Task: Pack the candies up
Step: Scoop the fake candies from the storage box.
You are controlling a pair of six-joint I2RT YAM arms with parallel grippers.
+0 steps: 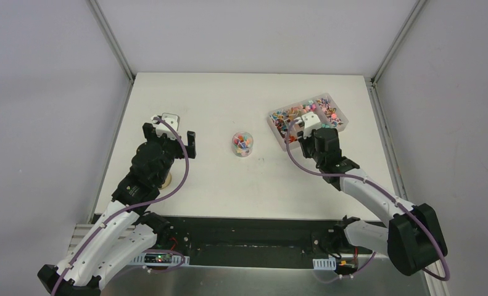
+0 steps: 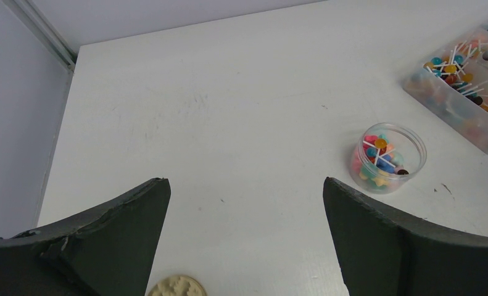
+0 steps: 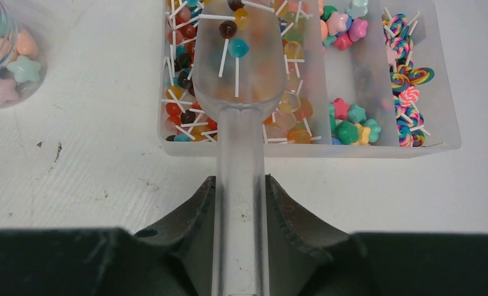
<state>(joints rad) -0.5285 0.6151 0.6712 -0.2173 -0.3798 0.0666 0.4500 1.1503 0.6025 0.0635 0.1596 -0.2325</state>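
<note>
A jar (image 1: pixel 242 143) of candies (image 2: pixel 380 157) sat near the middle of the desk (image 1: pixel 229 98). A compartment tray (image 1: pixel 342 115) holding more candies lay at 2 o'clock from it, towards the far right corner. A scoop (image 3: pixel 241 61) extended over the tray's left compartment with a few candies in its bowl, its handle between the fingers of the right gripper (image 3: pixel 240 185) at the tray's 6 o'clock edge. The left gripper (image 1: pixel 169 137) hung at 9 o'clock, well apart from the jar, and a disc (image 1: pixel 166 180) lay on the desk at 8 o'clock, partly under that arm.

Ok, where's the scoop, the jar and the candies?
scoop (image 3: pixel 241 154): right wrist view, its clear handle.
jar (image 2: pixel 417 166): left wrist view, its side wall.
candies (image 3: pixel 237 48): right wrist view, teal piece in the scoop.
</note>
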